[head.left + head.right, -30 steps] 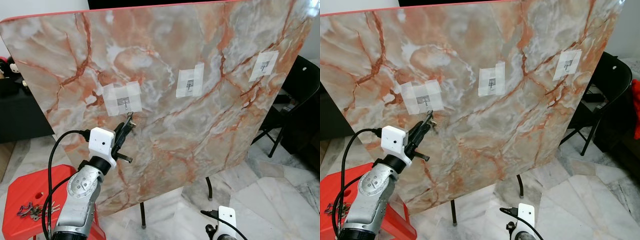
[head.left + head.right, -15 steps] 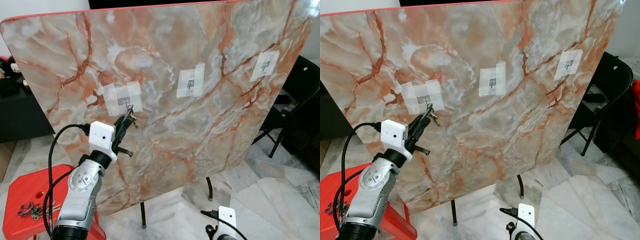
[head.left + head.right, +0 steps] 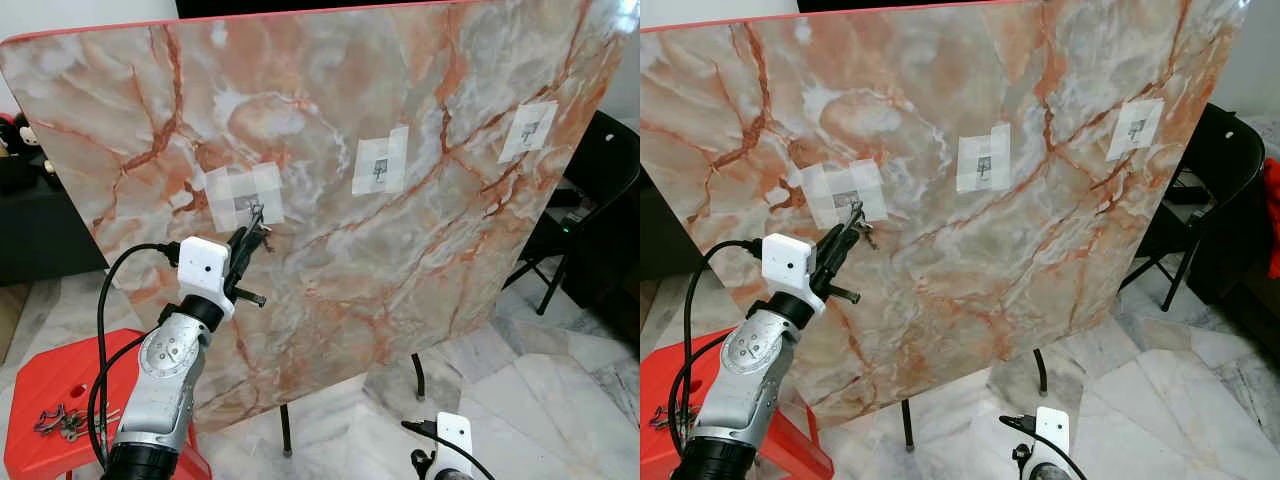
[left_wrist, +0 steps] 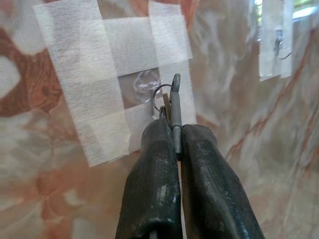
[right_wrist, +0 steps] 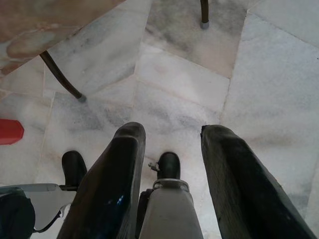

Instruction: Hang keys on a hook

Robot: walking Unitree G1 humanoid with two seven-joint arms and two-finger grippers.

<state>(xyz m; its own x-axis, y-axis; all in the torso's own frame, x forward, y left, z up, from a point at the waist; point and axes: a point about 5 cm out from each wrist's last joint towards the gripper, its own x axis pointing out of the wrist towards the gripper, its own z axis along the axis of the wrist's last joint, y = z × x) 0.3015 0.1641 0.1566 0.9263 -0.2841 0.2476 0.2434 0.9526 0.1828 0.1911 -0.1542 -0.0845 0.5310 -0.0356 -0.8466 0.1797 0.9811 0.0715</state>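
Landmark: the marble-patterned tabletop [image 3: 330, 190], tipped up on edge with a red rim, facing the robot; every place below is given against it.
Red stool [image 3: 60, 385]: low, off the tabletop's lower left corner, on the marble floor [image 3: 560, 400].
Spare keys [image 3: 60, 422]: a small bunch lying on the stool's seat, well apart from the tabletop.
Left gripper [image 4: 175, 130]: raised up to the tabletop's left part, its two black fingers [image 4: 154, 169] squeezed together on the flat shank of a key, tips just short of the taped patch.
Key [image 4: 174, 107]: held upright between those fingers, its top end against the leftmost taped patch; a thin key ring [image 4: 160, 95] sits beside it at the hook.
Leftmost hook [image 4: 145, 85]: a clear adhesive hook under white tape [image 4: 107, 79] on the tabletop's left part; the ring looks to be at it, but whether it is actually over the hook I cannot tell.
Middle hook [image 3: 380, 165]: another taped patch with a small hook, at the tabletop's centre.
Right hook [image 3: 528, 130]: a third taped patch, toward the tabletop's upper right corner.
Black chair [image 3: 600, 190]: behind the tabletop's right edge.
Right gripper [image 5: 172, 164]: hanging low, below the tabletop's lower right, fingers spread apart with nothing between them, pointing down at the floor.
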